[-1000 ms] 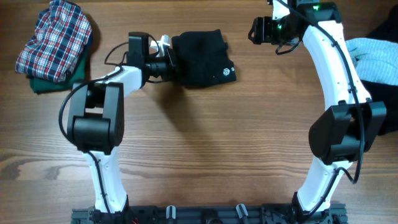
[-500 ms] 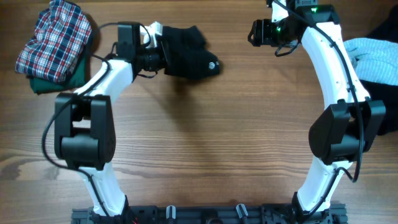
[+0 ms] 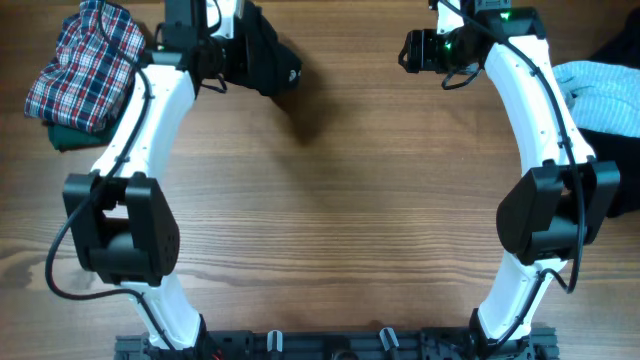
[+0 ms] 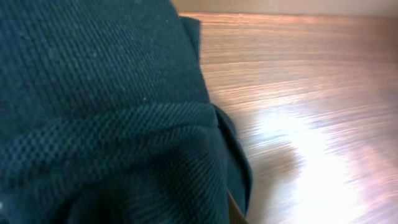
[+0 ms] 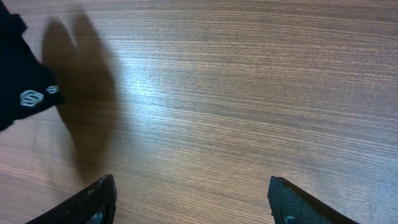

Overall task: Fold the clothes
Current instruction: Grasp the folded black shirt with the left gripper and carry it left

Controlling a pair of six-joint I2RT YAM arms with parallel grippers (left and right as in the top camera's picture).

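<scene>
A folded black garment (image 3: 265, 62) with a small white logo hangs from my left gripper (image 3: 232, 45) left of centre near the far edge of the table, lifted off the wood. It fills about the left half of the left wrist view (image 4: 106, 118) and hides the fingers there. Its logo corner also shows at the left edge of the right wrist view (image 5: 25, 87). My left gripper is shut on it. My right gripper (image 5: 189, 202) is open and empty above bare wood at the far right of the table (image 3: 330, 200).
A folded plaid shirt (image 3: 85, 60) lies on a green garment (image 3: 70, 135) at the far left corner. A light blue-white cloth (image 3: 600, 90) and dark clothes (image 3: 620, 150) lie at the right edge.
My left gripper has carried the black garment left and toward the far edge, lifting it off the table. The right arm has not moved.
</scene>
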